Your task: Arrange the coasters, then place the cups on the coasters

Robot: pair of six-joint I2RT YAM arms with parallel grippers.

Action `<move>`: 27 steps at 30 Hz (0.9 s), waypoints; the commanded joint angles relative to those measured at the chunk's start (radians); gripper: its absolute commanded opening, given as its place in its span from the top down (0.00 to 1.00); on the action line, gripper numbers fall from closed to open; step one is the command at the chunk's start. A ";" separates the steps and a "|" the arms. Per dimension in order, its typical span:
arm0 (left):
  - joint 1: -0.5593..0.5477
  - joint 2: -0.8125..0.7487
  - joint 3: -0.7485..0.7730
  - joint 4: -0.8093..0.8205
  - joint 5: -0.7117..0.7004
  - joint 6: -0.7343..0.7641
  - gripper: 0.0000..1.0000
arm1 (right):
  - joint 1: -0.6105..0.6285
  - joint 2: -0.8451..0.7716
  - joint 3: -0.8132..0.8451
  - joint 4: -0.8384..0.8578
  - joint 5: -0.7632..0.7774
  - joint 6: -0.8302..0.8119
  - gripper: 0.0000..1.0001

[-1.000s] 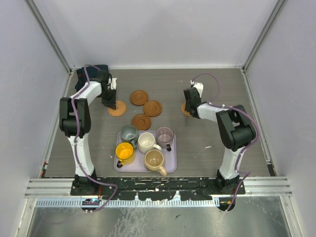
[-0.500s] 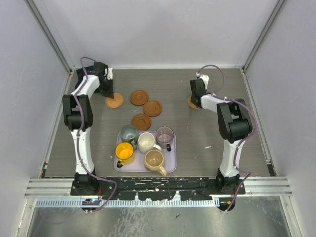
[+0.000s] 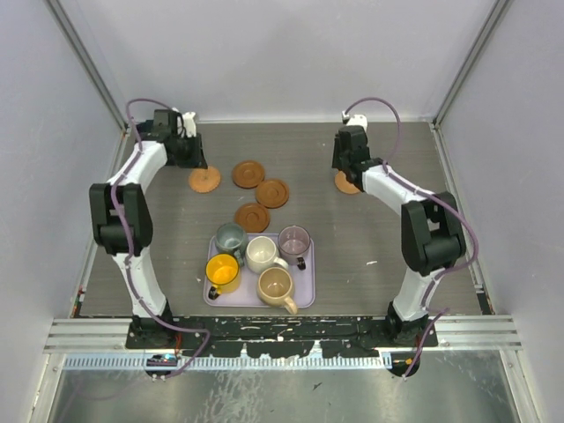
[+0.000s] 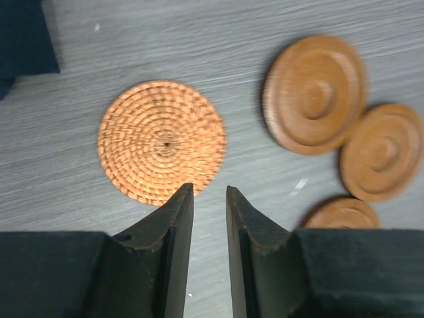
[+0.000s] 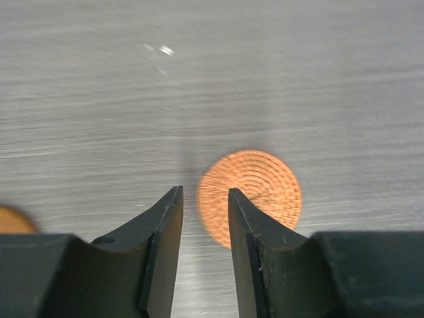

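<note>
A woven orange coaster [image 4: 161,140] lies flat on the table at the back left, just ahead of my left gripper [image 4: 209,192], which stands open a little with nothing between its fingers. Three smooth brown coasters [image 3: 248,173] [image 3: 272,192] [image 3: 252,216] cluster at the middle. Another woven coaster [image 5: 265,179] lies at the back right, below my open, empty right gripper [image 5: 204,192]. From above, the left gripper [image 3: 195,161] and right gripper [image 3: 344,166] hover by their coasters [image 3: 204,180] [image 3: 347,184]. Grey-green [image 3: 231,238], white [image 3: 262,254], purple [image 3: 293,239], yellow [image 3: 221,271] and tan [image 3: 277,285] cups stand upright.
All the cups share a lavender tray [image 3: 305,298] at the near middle. A dark blue object [image 4: 23,36] sits at the back left corner beside the left coaster. Enclosure walls and metal posts border the table on three sides.
Both grippers carried their coasters toward the back and outward, then opened and let them go. Both arms now reach farther back; the coasters lie flat on the table.
</note>
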 commanded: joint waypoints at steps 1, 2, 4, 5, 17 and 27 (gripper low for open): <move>0.002 -0.186 -0.111 0.155 0.151 -0.043 0.70 | 0.083 -0.141 -0.022 0.053 -0.085 -0.023 0.63; -0.001 -0.204 -0.151 0.169 0.180 -0.053 0.66 | 0.104 -0.147 -0.030 0.056 -0.087 -0.021 0.68; -0.017 -0.229 -0.220 0.185 0.222 -0.060 0.63 | 0.145 -0.140 -0.038 0.056 -0.148 -0.018 0.85; -0.031 -0.237 -0.251 0.189 0.227 -0.056 0.63 | 0.165 -0.130 -0.035 0.052 -0.164 -0.019 0.92; -0.167 -0.245 -0.395 0.205 0.226 -0.013 0.71 | 0.320 0.050 0.037 0.036 -0.238 0.026 0.99; -0.238 -0.135 -0.318 0.174 0.257 -0.031 0.70 | 0.330 0.146 0.120 0.032 -0.335 0.062 0.99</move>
